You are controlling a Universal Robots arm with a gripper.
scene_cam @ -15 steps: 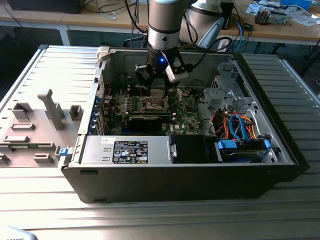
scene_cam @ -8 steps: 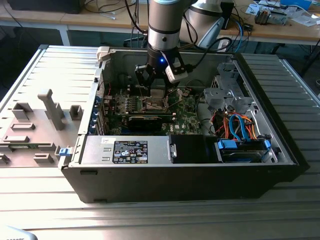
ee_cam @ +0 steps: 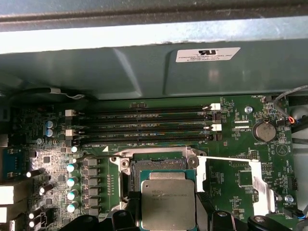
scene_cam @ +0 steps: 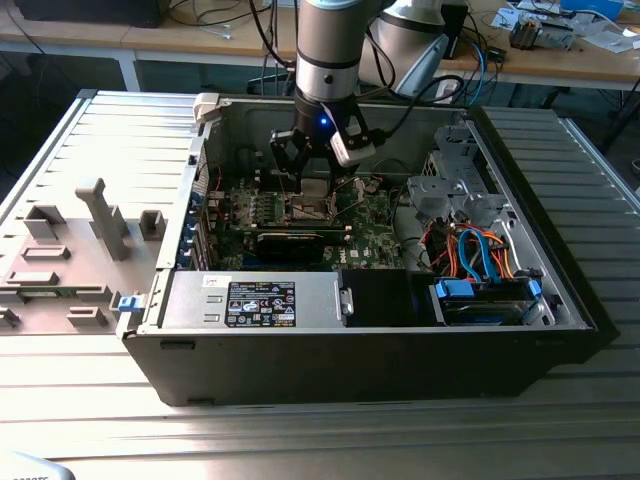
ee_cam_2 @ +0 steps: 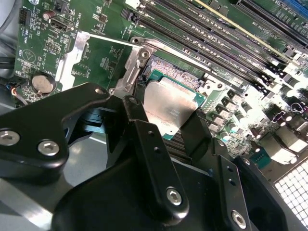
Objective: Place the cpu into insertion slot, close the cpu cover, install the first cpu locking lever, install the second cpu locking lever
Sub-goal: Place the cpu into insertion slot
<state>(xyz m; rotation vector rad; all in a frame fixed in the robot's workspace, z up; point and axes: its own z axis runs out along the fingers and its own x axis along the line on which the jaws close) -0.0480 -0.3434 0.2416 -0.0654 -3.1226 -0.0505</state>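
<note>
The hand (ee_cam_2: pixel 166 115) clamps the cpu (ee_cam_2: pixel 169 102) between its fingers.

A ribbed grey aluminium-profile work table (scene_cam: pixel 300 440) forms the supporting surface and spans the exterior view. Behind it stands a light wooden workbench (scene_cam: pixel 590 62) on white metal legs (scene_cam: pixel 128 70), carrying loose cables (scene_cam: pixel 215 14). Illumination is uneven, with glare on the table.

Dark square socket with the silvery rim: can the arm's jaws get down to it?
Probably yes: the jaws hold the pale grey-green square cpu just over the dark square insertion slot, which lies uncovered, with nothing between them.
</note>
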